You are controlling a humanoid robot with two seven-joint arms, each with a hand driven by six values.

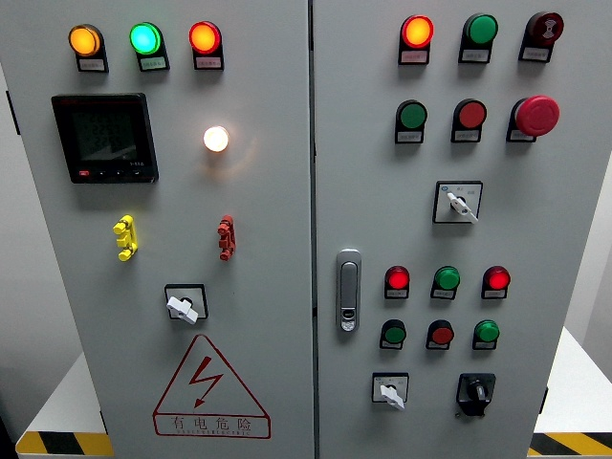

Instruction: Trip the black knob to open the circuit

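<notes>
Facing the camera is a grey electrical cabinet [258,316] with two doors, and neither robot hand shows anywhere in the view, so how far the fingers stand open cannot be told.

On the left door, three lit lamps run along the top: an orange lamp [84,40], a green lamp [145,38] and a red-orange lamp [205,37]. Below them sits a black digital meter [104,138], its screen too dim to read, and just to its right a glowing white lamp [216,139]. Lower down are a yellow handle [125,237] and a red handle [226,237], well apart, then a white-lever selector switch [185,304] above a red triangular warning sign [210,390] with a lightning bolt.

Near the left edge of the right door is a chrome door latch [348,290]. The right door carries rows of red and green lamps and pushbuttons, with a red mushroom emergency-stop button [536,115] at the right end of the second row. Under that row is another white-lever selector switch [458,202], and a third white-lever selector switch [390,390] sits low on the door. The black knob [475,391] is just to the right of that one, at the bottom right of the right door; its pointer seems to stand roughly upright, though it is small and dark. Nothing touches it.
</notes>
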